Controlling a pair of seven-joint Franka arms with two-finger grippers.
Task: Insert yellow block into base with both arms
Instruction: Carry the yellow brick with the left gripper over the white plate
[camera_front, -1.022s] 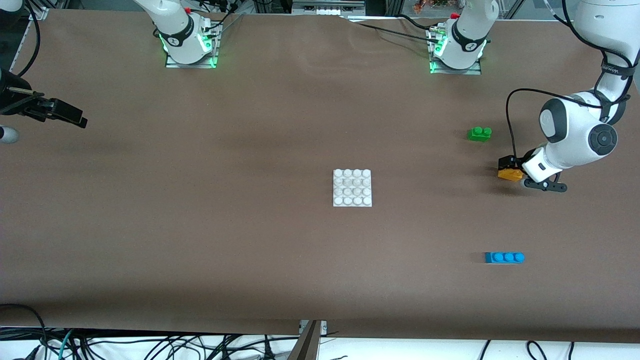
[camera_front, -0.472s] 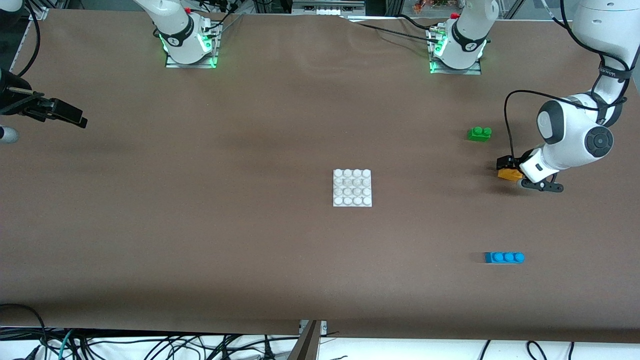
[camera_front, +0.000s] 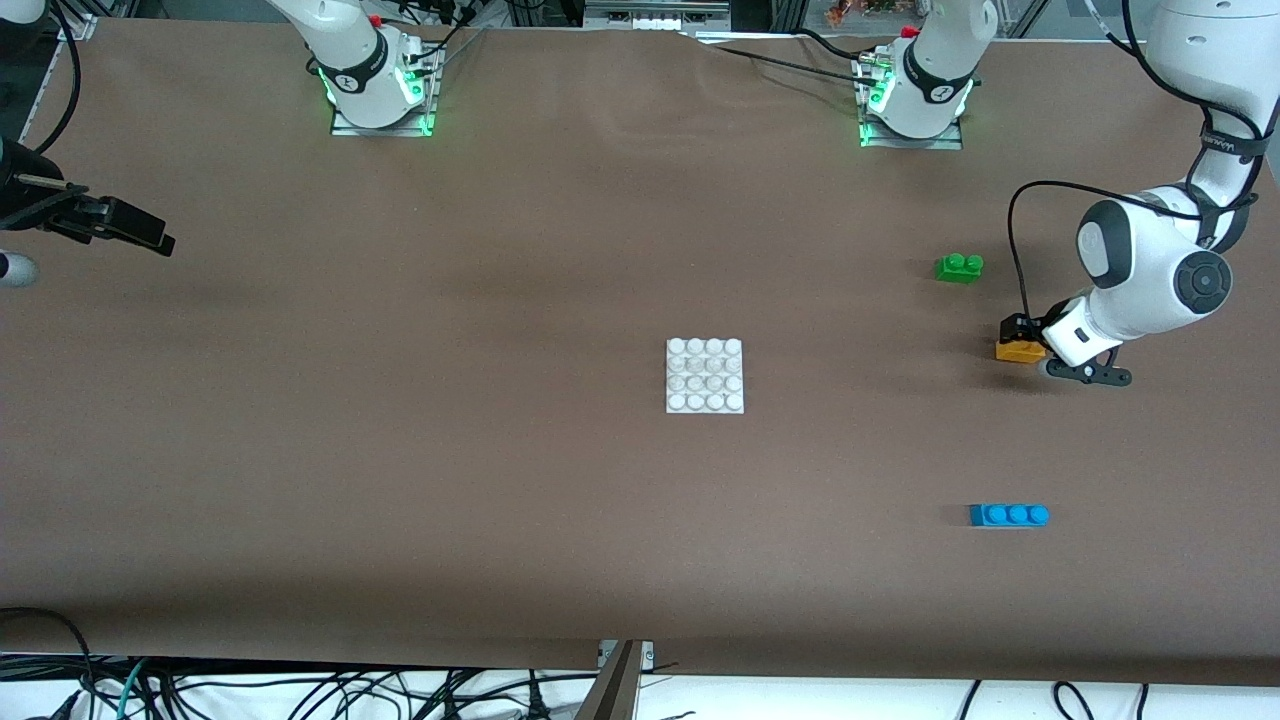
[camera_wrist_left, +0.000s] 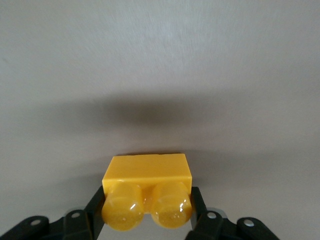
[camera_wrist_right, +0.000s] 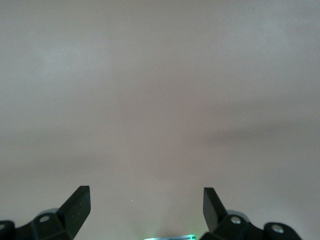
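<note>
Now my left gripper (camera_front: 1022, 338) is low at the left arm's end of the table (camera_front: 400, 480), and my fingers (camera_wrist_left: 95, 207) are clamped on the two sides of the yellow block (camera_front: 1019, 351), its two studs facing my wrist camera. The green brick (camera_front: 959, 267) is near it, farther from the front camera; the blue brick (camera_front: 1008, 515) is nearer. The white base (camera_front: 705, 375) lies in the table's middle, well apart. My right gripper (camera_wrist_right: 146, 202) waits above bare table, fingers spread wide.
</note>
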